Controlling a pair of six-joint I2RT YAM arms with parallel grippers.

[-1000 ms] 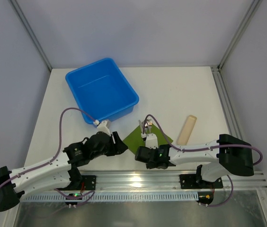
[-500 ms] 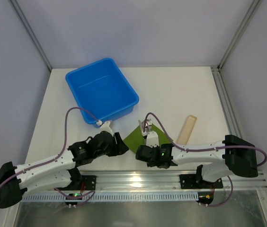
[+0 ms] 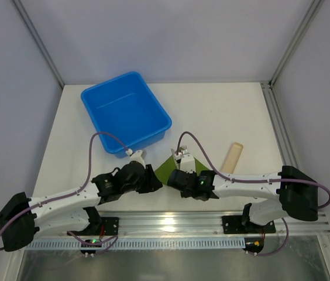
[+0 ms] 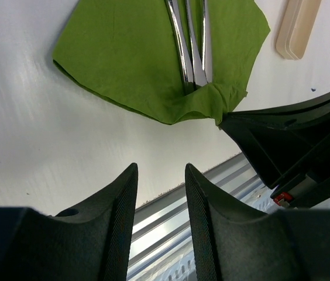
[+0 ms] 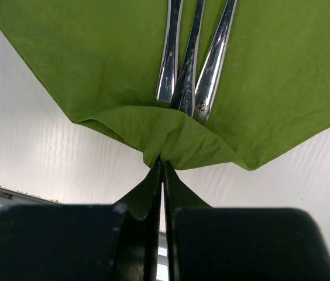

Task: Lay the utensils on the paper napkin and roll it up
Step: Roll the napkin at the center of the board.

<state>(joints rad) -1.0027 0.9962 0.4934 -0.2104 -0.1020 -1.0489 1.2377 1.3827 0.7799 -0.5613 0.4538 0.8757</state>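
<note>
- The left gripper hovered over bare table, just near of the napkin's left edge — fingers parted, nothing between them.
- The right gripper was closed tight on the near corner of the green napkin, its fingers pressed together with the paper pinched at their tips.
- That corner was lifted and folded back over the handle ends of the utensils, hiding their tips.
- The utensils — three slim shiny handles, lying side by side and touching — rested on the napkin near its middle, running away from the arms.
- Their far ends reached past the napkin's far corner; from above one looked like a fork, though the view was too small to be sure.
- A long beige tray lay on the table to the right of the napkin, apart from it.
- A blue bin stood farther back on the left.
</note>
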